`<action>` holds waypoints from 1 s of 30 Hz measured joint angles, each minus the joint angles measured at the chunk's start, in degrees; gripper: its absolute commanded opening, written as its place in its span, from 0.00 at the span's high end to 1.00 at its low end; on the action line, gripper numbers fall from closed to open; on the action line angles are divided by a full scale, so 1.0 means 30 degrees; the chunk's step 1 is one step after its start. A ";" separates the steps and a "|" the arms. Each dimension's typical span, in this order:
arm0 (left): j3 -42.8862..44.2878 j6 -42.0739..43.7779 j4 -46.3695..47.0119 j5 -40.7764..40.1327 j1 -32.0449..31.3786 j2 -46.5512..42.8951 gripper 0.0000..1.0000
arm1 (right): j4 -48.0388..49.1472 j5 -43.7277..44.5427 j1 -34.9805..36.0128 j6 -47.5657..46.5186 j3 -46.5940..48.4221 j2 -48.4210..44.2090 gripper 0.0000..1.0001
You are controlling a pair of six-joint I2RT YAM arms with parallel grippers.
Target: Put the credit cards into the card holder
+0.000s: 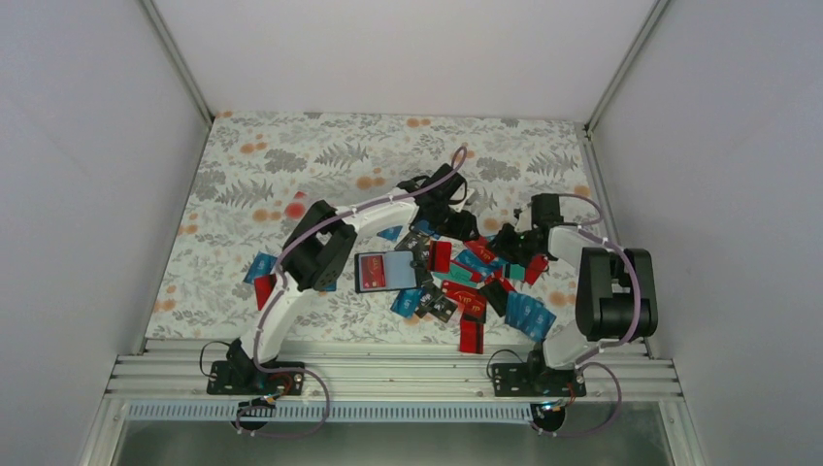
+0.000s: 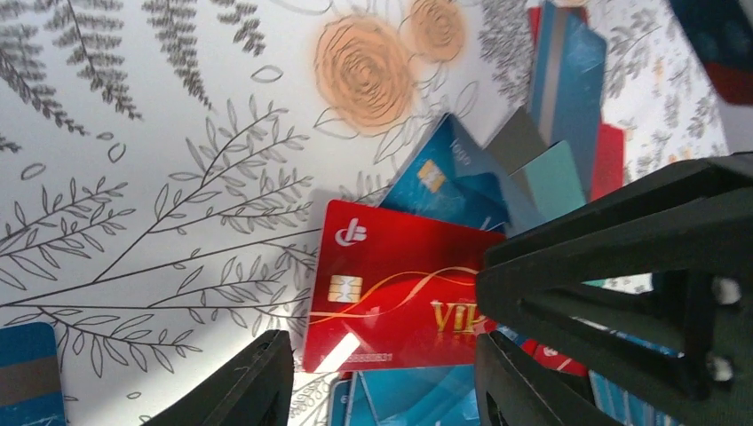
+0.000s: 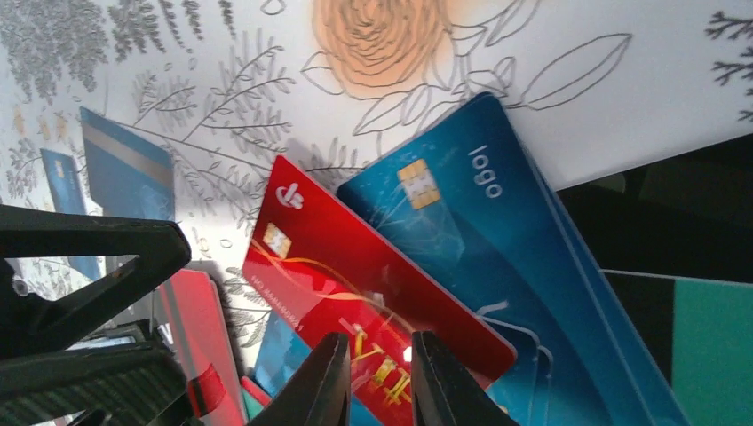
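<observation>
Many credit cards (image 1: 476,282) lie in a loose pile on the flowered cloth. A red VIP card (image 2: 400,284) lies on blue cards, also in the right wrist view (image 3: 355,275). My left gripper (image 2: 382,377) is half open and straddles the card's near edge from just above. My right gripper (image 3: 379,351) has its fingers a narrow gap apart over the card's VIP print; I cannot tell if they touch it. Its black body (image 2: 622,266) covers the card's right end. The dark squarish card holder (image 1: 383,272) lies left of the pile, red and blue showing on it.
A blue "logo" card (image 3: 471,222) lies beside and partly under the red one. A teal card (image 3: 710,342) and something black (image 3: 657,222) lie at the right. More cards are scattered left (image 1: 260,267) and front (image 1: 472,335). White walls enclose the table; a metal rail (image 1: 388,369) runs along the front.
</observation>
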 measured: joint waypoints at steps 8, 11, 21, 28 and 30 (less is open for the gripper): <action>0.0503 0.0517 -0.1195 0.0466 0.0073 0.0954 0.47 | 0.1013 -0.0488 -0.0685 -0.0182 -0.0444 0.0641 0.87; 0.0743 0.0721 -0.1282 0.0750 0.0087 0.1115 0.44 | 0.1326 -0.0641 -0.0823 -0.0306 -0.0656 0.0641 0.87; 0.0962 0.0772 -0.1180 0.2120 0.0219 0.1399 0.41 | 0.2390 -0.1202 -0.1005 -0.0452 -0.1209 0.0641 0.89; 0.0714 0.0102 -0.0597 0.3541 0.0546 0.1537 0.41 | 0.2688 -0.1348 -0.1042 -0.0459 -0.1362 0.0641 0.90; 0.0372 -0.0240 -0.0029 0.4138 0.0692 0.1537 0.41 | 0.2761 -0.1377 -0.1056 -0.0459 -0.1406 0.0641 0.90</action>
